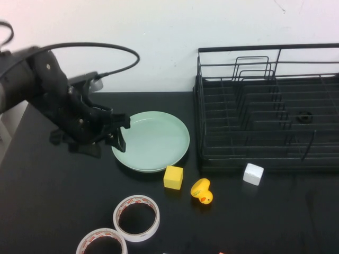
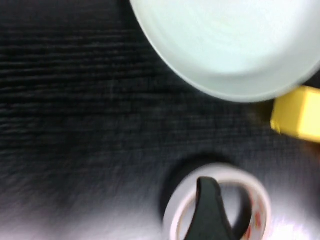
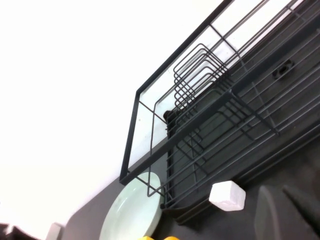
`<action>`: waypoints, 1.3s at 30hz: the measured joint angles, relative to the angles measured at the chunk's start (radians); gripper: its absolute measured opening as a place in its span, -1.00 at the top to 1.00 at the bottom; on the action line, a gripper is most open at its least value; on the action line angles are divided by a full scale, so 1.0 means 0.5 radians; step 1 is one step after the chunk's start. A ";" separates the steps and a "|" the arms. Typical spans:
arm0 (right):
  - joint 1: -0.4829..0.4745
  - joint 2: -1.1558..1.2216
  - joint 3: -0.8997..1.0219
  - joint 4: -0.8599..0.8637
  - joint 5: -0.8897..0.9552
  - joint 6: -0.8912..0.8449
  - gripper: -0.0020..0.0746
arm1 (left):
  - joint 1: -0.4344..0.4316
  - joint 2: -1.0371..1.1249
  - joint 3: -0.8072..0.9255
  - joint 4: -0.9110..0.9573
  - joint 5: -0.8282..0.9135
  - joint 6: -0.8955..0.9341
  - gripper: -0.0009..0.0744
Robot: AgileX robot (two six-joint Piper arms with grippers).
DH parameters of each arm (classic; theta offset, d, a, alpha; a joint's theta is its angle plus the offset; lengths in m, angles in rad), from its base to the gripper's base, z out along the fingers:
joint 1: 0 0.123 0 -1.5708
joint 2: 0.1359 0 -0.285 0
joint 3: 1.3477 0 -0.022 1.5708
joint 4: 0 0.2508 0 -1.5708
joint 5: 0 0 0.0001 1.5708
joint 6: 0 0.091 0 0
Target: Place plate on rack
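The plate (image 1: 156,140) is round, smooth and pale mint green, with a shallow raised rim. It lies flat on the black table (image 1: 47,201), whose surface shows a fine woodgrain in the left wrist view, and it sits just left of the rack (image 1: 267,111), not in it. The rack is a rectangular frame of thin black wire with upright divider loops and a high back rail; a small dark object rests on its floor toward the right, too small to tell what it is.

The left tool (image 1: 121,132) is at the plate's left rim, its dark fingers spread apart with nothing grasped between them. Of the right tool (image 3: 285,212) only blurred dark shapes show at the edge of the right wrist view, near the rack's front, but it is clenched shut on nothing.

In front of the plate a yellow cube (image 1: 173,177) nearly touches its rim, with a glossy yellow rubber duck (image 1: 202,191) just beside it. A white cube (image 1: 253,173) stands against the rack's front edge. Two white tape rolls (image 1: 136,217) lie flat near the table's front edge, one partly cut off by the frame.
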State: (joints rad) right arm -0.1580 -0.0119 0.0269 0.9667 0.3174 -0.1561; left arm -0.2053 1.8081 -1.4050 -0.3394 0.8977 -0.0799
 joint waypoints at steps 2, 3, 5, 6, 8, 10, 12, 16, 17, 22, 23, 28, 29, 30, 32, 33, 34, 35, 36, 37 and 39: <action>0.000 0.000 0.000 0.000 0.003 -0.020 0.95 | 0.060 0.120 -0.026 -0.117 -0.051 0.000 -0.15; 0.000 0.000 0.000 0.000 0.003 -0.028 0.95 | 0.083 0.161 -0.030 -0.154 -0.081 0.000 -0.14; 0.000 0.000 0.000 0.000 0.003 -0.036 0.95 | 0.133 0.247 -0.035 -0.186 -0.173 0.004 -0.14; 0.000 0.000 0.000 0.000 0.003 -0.051 0.95 | 0.146 0.276 -0.039 -0.196 -0.228 0.016 -0.14; 0.000 0.000 0.000 0.000 0.003 -0.071 0.95 | 0.165 0.337 -0.042 -0.204 -0.339 0.063 -0.13; 0.000 0.000 0.000 0.000 0.003 -0.096 0.95 | 0.165 0.390 -0.042 -0.219 -0.427 0.116 -0.13; 0.000 0.000 0.000 0.000 0.003 -0.124 0.95 | 0.165 0.436 -0.043 -0.265 -0.490 0.160 -0.13; 0.000 0.000 0.000 0.000 0.003 -0.137 0.95 | 0.165 0.530 -0.069 -0.324 -0.573 0.200 -0.13; 0.000 0.000 0.000 0.000 0.003 -0.143 0.95 | 0.165 0.551 -0.078 -0.338 -0.584 0.205 -0.13; 0.000 0.000 0.000 0.000 0.007 -0.143 0.95 | 0.165 0.639 -0.114 -0.431 -0.623 0.269 -0.13; 0.000 0.000 0.000 0.000 0.005 -0.143 0.95 | 0.165 0.659 -0.131 -0.448 -0.628 0.272 -0.13; 0.000 0.000 0.000 0.000 0.013 -0.143 0.95 | 0.165 0.741 -0.192 -0.563 -0.646 0.285 -0.12; 0.000 0.000 0.000 0.000 0.019 -0.143 0.95 | 0.165 0.750 -0.202 -0.579 -0.650 0.285 -0.09; 0.000 0.000 0.000 0.000 0.022 -0.143 0.95 | 0.165 0.757 -0.205 -0.588 -0.654 0.289 -0.04; 0.000 0.000 0.000 0.000 0.028 -0.143 0.95 | 0.165 0.770 -0.209 -0.600 -0.662 0.297 0.14; 0.000 0.000 0.000 0.000 0.033 -0.143 0.95 | 0.165 0.776 -0.212 -0.605 -0.662 0.301 0.24; 0.000 0.000 0.000 0.000 0.043 -0.143 0.95 | 0.165 0.781 -0.217 -0.611 -0.665 0.306 0.38; 0.000 0.000 0.000 0.000 0.057 -0.143 0.95 | 0.167 0.789 -0.217 -0.611 -0.665 0.309 0.54; 0.000 0.000 0.000 0.000 0.067 -0.145 0.95 | 0.170 0.794 -0.217 -0.615 -0.670 0.313 0.66; 0.000 0.000 0.000 0.000 0.071 -0.145 0.95 | 0.179 0.799 -0.218 -0.619 -0.670 0.324 0.77; 0.000 0.000 0.000 0.000 0.079 -0.145 0.95 | 0.185 0.807 -0.221 -0.628 -0.670 0.324 0.89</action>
State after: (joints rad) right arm -0.1580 -0.0119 0.0269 0.9667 0.3569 -0.2288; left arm -0.1127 2.2116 -1.5157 -0.6533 0.5627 0.0822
